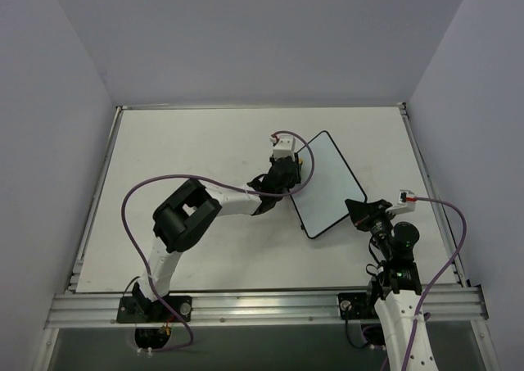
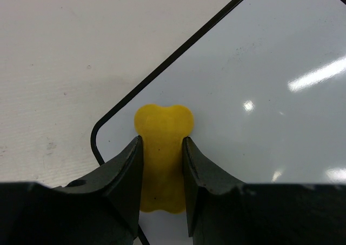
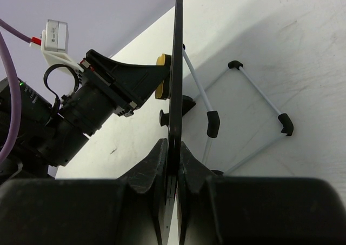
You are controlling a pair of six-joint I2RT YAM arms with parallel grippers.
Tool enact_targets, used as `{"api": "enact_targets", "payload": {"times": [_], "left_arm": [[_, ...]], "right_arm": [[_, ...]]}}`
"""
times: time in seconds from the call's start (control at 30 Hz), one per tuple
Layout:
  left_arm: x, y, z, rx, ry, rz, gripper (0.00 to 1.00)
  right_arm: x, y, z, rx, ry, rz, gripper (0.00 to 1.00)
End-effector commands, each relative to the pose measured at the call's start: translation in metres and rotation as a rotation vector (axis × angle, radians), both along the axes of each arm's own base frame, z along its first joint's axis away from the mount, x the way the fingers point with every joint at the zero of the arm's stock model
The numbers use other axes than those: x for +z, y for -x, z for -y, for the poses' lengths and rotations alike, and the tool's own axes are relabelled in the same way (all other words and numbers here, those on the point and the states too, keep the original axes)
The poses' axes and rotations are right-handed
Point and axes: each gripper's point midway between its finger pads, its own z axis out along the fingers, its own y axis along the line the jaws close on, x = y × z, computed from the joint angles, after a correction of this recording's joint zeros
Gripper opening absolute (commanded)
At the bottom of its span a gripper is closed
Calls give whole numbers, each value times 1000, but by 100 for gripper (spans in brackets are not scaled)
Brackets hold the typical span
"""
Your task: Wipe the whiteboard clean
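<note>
The whiteboard (image 1: 326, 184) is white with a thin black frame and stands tilted on its wire feet at the table's centre right. Its face (image 2: 259, 93) shows no writing. My left gripper (image 2: 162, 153) is shut on a yellow eraser block (image 2: 163, 147) and presses it on the board near its left corner. In the top view the left gripper (image 1: 282, 177) is at the board's left edge. My right gripper (image 3: 173, 153) is shut on the board's edge (image 3: 176, 66), seen edge-on; in the top view it (image 1: 360, 214) grips the board's near right edge.
The board's white wire feet with black tips (image 3: 246, 101) rest on the table behind it. The left arm's purple cable (image 1: 155, 187) loops over the table. An aluminium rail (image 1: 262, 305) runs along the near edge.
</note>
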Motion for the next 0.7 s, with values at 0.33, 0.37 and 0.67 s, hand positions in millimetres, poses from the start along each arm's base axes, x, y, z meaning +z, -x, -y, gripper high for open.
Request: {"api": "enact_targets", "payload": {"times": [0.33,0.37,0.67], "left_arm": [[-49,85,32,-225,-114,-80,2],[-52,97,41,-253,-115,-79,2],[-62,151,68,-369,-103,-47,2]], "right_arm": [[37,1,-8,60,73,141,0],[37,1,-8,60,73,143,0],[35,1,-8,59,70,139,0]]}}
